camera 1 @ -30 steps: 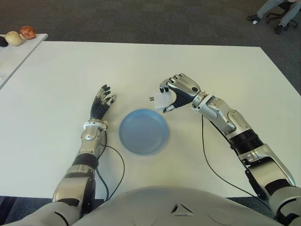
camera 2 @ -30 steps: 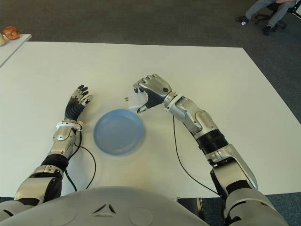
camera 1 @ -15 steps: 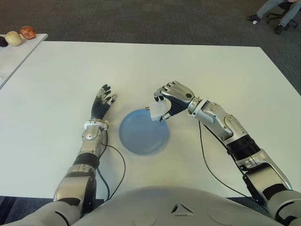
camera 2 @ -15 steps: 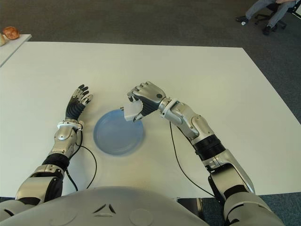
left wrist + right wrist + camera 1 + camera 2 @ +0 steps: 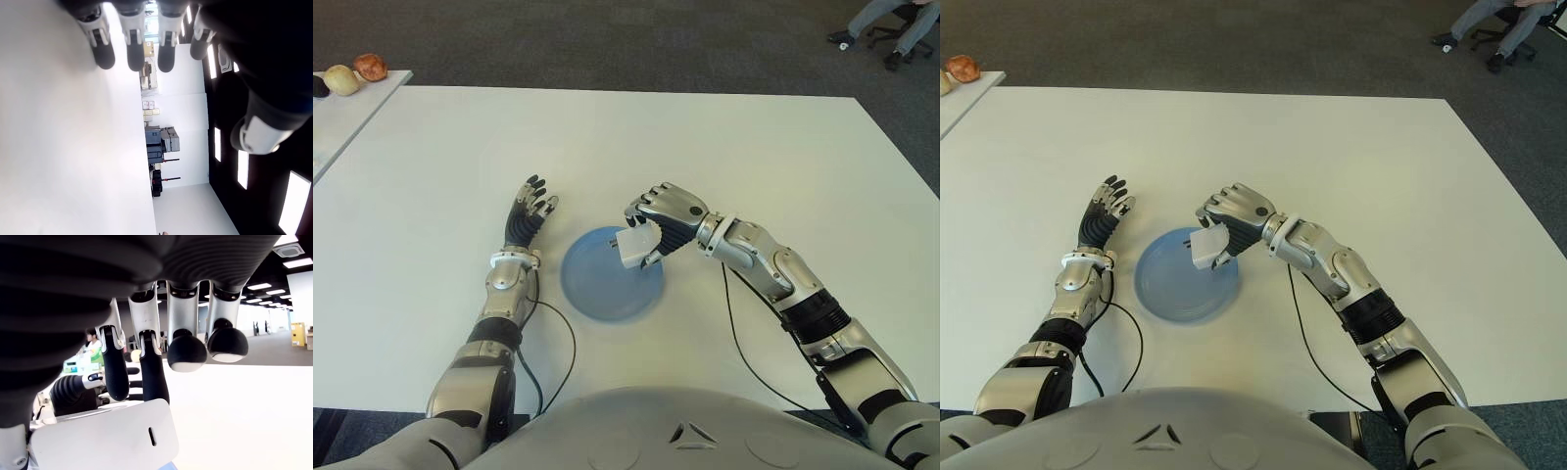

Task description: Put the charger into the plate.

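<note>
Left eye view: the right hand (image 5: 664, 217) holds the white charger (image 5: 634, 245) over the blue plate (image 5: 597, 294), at about 1 o'clock of the plate's middle and just inside its rim. The risk, as I judge it, lies in the release: the charger hangs near the rim at 2 o'clock, so if the fingers let go while it is tilted it may strike the edge, tip out onto the white table (image 5: 724, 147), or nudge the light plate aside. The left hand (image 5: 529, 213) shows at 9 o'clock of the plate, apart from it, fingers spread and holding nothing.

Right eye view: the charger (image 5: 1205, 247) sits below the curled fingers (image 5: 1224, 211), pinched at its upper part, its body hanging toward the plate's floor; whether it touches the plate I cannot tell.

Left wrist view: four straight fingertips (image 5: 134, 49) above bare table, nothing between them.

Right wrist view: the charger's flat white face (image 5: 102, 435) lies under the fingertips (image 5: 146, 377), two dark ones pressing its top edge, the other two standing free of it
</note>
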